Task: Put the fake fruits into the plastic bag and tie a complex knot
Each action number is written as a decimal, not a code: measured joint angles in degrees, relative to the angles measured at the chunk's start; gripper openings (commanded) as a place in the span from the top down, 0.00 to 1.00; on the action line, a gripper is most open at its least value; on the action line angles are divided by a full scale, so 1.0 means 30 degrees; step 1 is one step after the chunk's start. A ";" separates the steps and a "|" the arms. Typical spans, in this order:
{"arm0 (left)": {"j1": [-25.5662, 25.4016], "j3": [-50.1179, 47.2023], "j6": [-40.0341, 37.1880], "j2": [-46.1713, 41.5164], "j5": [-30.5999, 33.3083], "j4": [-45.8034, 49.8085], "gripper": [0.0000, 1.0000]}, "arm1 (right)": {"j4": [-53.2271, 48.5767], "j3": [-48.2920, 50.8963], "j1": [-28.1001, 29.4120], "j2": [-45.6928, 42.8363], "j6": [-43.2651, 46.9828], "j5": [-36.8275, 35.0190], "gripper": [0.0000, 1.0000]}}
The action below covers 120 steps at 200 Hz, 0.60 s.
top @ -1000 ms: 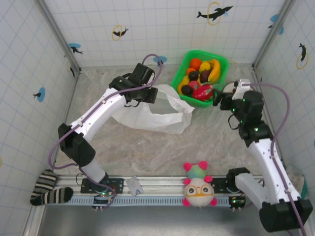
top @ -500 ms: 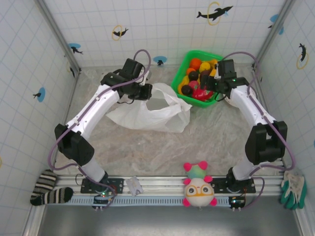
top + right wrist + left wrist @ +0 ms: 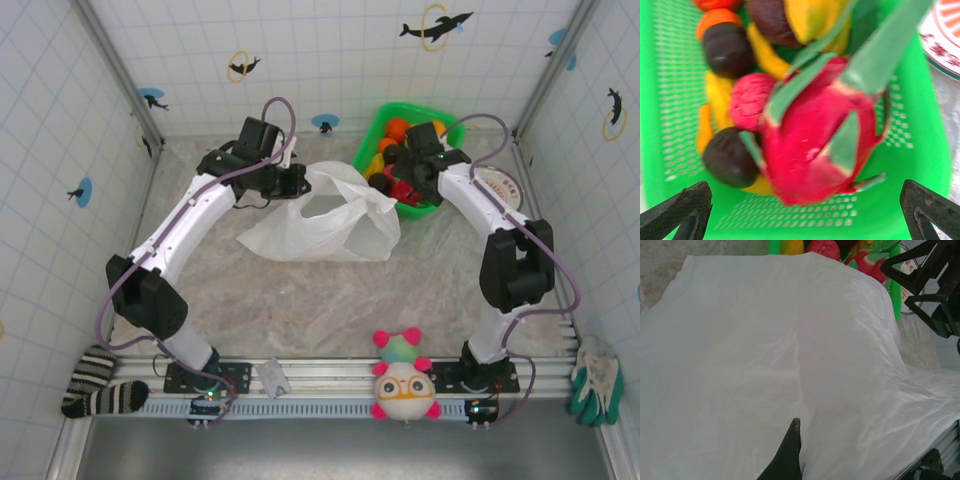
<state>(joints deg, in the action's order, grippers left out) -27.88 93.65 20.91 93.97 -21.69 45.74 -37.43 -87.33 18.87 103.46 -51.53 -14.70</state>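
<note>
Fruits point(image 3: 750, 100) lie heaped in the green basket point(image 3: 452, 122) as the right gripper point(image 3: 802, 212) hangs over it, fingers spread wide and empty, straddling the pink dragon fruit point(image 3: 810, 135). Just left of the basket, the left gripper point(image 3: 288, 182) is pinched tight on the rim of the bag point(image 3: 320, 228), whose mouth gapes toward the basket. The fruits look light, hard and glossy, so likely slippery. The dragon fruit's round body, not its thin green leaves, seems the surer hold. The bag is thin, limp film, best held by its rim.
</note>
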 measured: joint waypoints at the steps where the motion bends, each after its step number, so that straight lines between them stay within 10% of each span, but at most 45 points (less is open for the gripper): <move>1: 0.0000 -0.0007 0.0007 -0.0015 0.0000 -0.0007 1.00 | 0.0000 0.0000 0.0000 0.0000 0.0000 0.0000 0.00; 120: 0.0117 -0.0561 0.0022 -0.0685 -0.0022 0.0015 1.00 | 0.0182 -0.0714 -0.1129 0.1967 -0.2608 0.1341 0.00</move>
<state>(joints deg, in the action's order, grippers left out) -27.53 91.96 20.97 91.92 -21.76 45.78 -36.88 -89.47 15.49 109.36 -59.35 -10.68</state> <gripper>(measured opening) 0.055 0.999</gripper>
